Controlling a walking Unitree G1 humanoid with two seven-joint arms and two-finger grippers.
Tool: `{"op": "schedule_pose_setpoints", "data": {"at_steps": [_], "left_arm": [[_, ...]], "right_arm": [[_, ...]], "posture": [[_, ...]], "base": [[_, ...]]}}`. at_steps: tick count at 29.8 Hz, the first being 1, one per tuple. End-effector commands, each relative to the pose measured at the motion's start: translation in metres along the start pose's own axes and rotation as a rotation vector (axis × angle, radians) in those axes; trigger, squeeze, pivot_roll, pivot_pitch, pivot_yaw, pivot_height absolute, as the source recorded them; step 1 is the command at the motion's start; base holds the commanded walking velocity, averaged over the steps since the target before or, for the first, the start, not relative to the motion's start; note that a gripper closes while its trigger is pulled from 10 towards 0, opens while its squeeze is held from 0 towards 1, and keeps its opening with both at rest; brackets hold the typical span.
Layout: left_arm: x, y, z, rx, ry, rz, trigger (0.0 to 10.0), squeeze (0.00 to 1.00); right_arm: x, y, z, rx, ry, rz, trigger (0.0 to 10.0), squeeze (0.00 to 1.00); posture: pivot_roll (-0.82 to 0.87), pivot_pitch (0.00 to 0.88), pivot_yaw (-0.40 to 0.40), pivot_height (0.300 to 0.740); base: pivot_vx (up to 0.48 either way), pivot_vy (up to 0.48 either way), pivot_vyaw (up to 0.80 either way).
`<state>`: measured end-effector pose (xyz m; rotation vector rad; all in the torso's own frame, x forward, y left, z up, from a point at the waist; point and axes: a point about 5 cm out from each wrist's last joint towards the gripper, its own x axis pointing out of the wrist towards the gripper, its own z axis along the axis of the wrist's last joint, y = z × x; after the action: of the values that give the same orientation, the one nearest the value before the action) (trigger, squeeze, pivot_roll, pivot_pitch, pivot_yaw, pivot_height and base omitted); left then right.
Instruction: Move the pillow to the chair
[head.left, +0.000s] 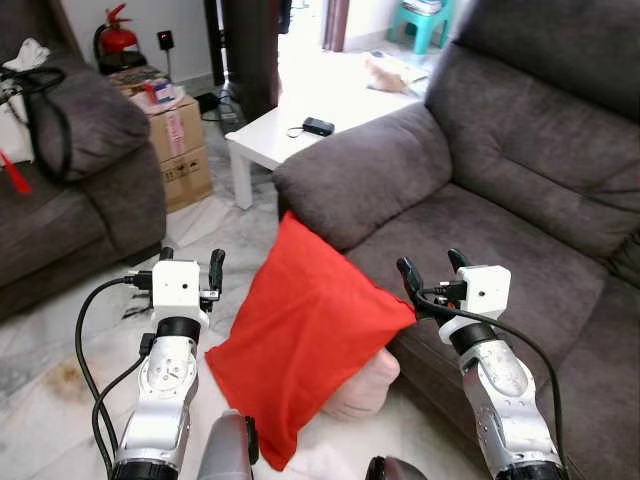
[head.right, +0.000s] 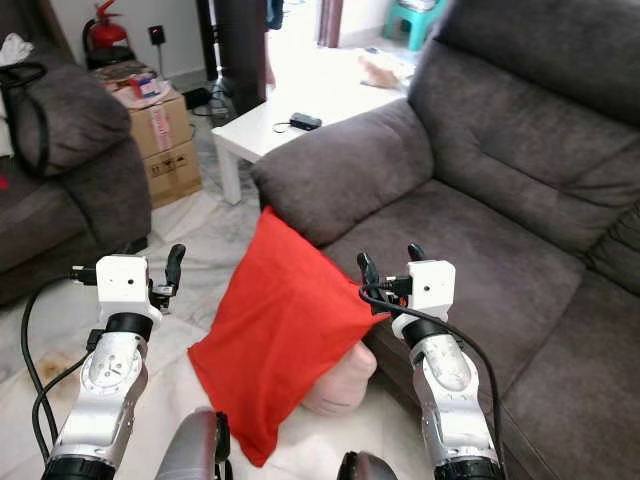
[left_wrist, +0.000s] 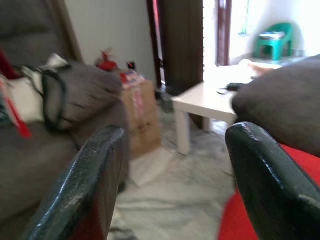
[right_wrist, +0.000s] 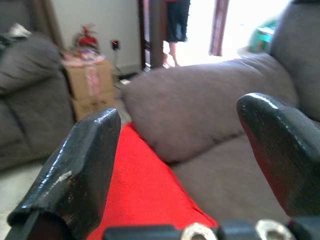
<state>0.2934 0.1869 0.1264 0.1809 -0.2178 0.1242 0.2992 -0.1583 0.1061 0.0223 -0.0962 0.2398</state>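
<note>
— Where are the hands?

— The right hand (head.left: 432, 270) sits at the corner of the red pillow (head.left: 300, 340), fingers spread; one finger (head.left: 408, 274) looks to be touching the cloth, though I can't say it has any grip. The left hand (head.left: 190, 268) hovers just beside the pillow's other edge, also spread, with nothing between its fingers (left_wrist: 87, 190).

— And the pillow itself?

— It leans tilted against the front edge of the sofa (head.left: 500, 200), its top corner just below the sofa's armrest (head.left: 360, 180), its lower corner hanging down toward the floor (head.left: 60, 370). A pale cushion (head.left: 365, 385) pokes out beneath it, touching it.

— How much room is there around it?

— On the left, open marble floor runs between the pillow and the dark armchair (head.left: 70, 200). The seat to the right of the pillow is bare. Beyond the armrest stands a white surface (head.left: 290, 125), with a gap of floor between it and the cardboard boxes (head.left: 180, 145).

— Counts?

— One red pillow, one pale cushion, two stacked boxes, one small black device (head.left: 318, 126) on the white surface, one fire extinguisher (head.left: 117, 38) by the wall, one green stool (head.left: 425, 20) far back. In the right wrist view a person's legs (right_wrist: 177, 25) stand in the bright doorway.
</note>
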Motion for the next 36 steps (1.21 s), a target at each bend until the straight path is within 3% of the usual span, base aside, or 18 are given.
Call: {"op": "schedule_pose_setpoints", "data": {"at_steps": [1,8,22,36], "left_arm": [[0.0016,-0.0059,0.0026,-0.023,-0.003,-0.010,10.0,0.00],[0.0009,-0.0087,-0.0020,-0.035,0.028,-0.032,10.0,0.00],[-0.0004,-0.0060,-0.0062,-0.047,0.056,-0.029,10.0,0.00],[-0.0011,-0.0046,-0.0059,-0.053,0.055,-0.027,10.0,0.00]], "right_arm": [[-0.0026,-0.0055,-0.0005,-0.008,0.010,-0.010,10.0,0.00],[-0.0033,-0.0045,-0.0023,-0.009,0.019,-0.011,10.0,0.00],[-0.0026,-0.0064,-0.0032,0.021,0.021,-0.036,10.0,0.00],[-0.0011,-0.0062,-0.0070,0.034,0.051,-0.047,10.0,0.00]], "posture": [[0.00,0.090,-0.089,0.640],[0.00,0.091,-0.088,0.640],[0.00,0.093,-0.088,0.640],[0.00,0.095,-0.088,0.640]], "base": [[0.000,0.000,0.80],[0.000,0.000,0.66],[0.000,0.000,0.00],[0.308,0.000,-0.11]]}}
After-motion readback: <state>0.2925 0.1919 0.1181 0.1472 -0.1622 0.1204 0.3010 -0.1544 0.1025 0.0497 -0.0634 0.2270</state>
